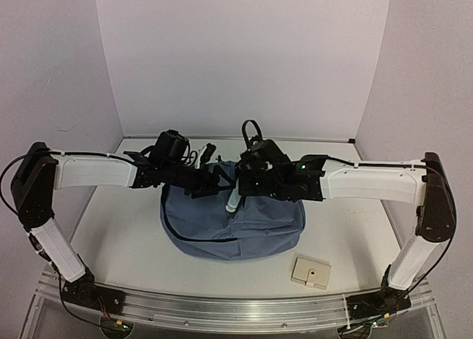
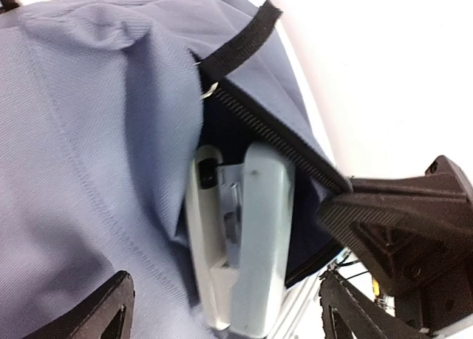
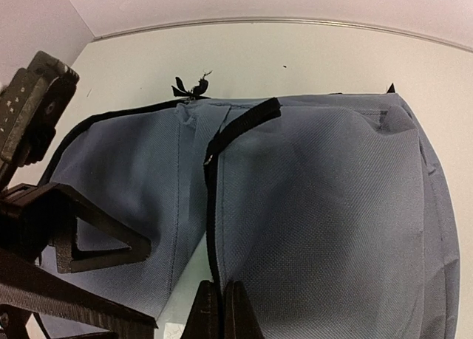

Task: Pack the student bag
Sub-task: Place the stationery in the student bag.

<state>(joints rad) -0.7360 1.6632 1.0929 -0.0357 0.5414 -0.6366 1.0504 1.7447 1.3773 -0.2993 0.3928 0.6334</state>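
Observation:
The student bag point(image 1: 244, 228) is a slate-blue backpack lying in the middle of the table, one pocket held open. A pale grey-white stapler-like object point(image 2: 247, 235) stands in that pocket mouth, half inside; from above the stapler-like object point(image 1: 232, 201) shows as a white sliver. My left gripper point(image 2: 222, 298) is open, its fingers point(image 2: 103, 313) wide on either side of the object and apart from it. My right gripper point(image 3: 222, 313) is shut on the dark zip edge point(image 3: 211, 228) of the bag point(image 3: 318, 221), holding that edge up.
A beige flat block point(image 1: 310, 272) lies on the table near the front right. Both arms meet over the bag's back edge, and the left gripper point(image 3: 66, 235) crowds the right wrist view. Walls close in the left, back and right sides.

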